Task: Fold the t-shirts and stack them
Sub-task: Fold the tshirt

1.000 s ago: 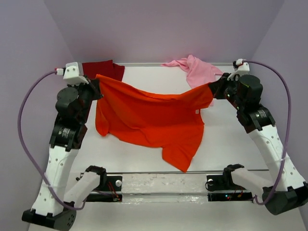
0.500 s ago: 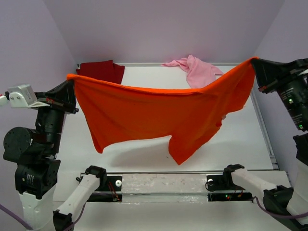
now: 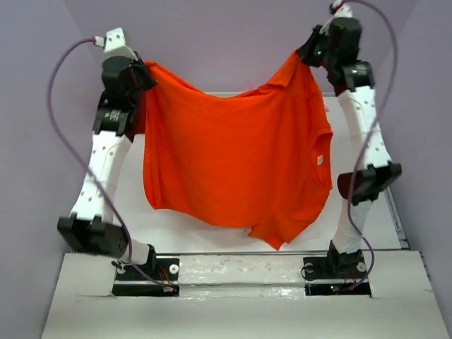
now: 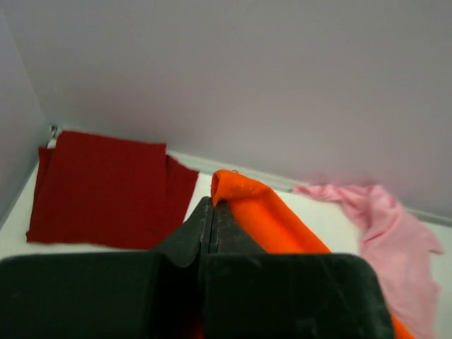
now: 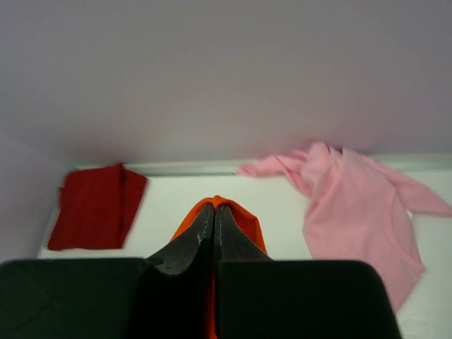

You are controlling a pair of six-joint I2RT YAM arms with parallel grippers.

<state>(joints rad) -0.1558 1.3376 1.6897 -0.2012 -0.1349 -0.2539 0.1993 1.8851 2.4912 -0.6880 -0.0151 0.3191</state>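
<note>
The orange t-shirt (image 3: 233, 155) hangs spread in the air high above the table, held by two top corners. My left gripper (image 3: 145, 70) is shut on its left corner (image 4: 229, 185). My right gripper (image 3: 305, 55) is shut on its right corner (image 5: 226, 205). The shirt's lower hem dangles near the table's front. The dark red t-shirt (image 4: 106, 187) lies folded flat at the back left corner; it also shows in the right wrist view (image 5: 95, 208). The pink t-shirt (image 5: 353, 205) lies crumpled at the back right (image 4: 395, 233). The hanging orange shirt hides both from the top view.
Purple walls (image 3: 233, 35) enclose the white table (image 3: 212, 229) at back and sides. A metal rail (image 3: 240, 272) with the arm bases runs along the near edge. Cables loop from both wrists.
Both arms have risen and swung toward the back wall, carrying the orange t-shirt from a sagging spread high over the table to a tall hanging sheet.
</note>
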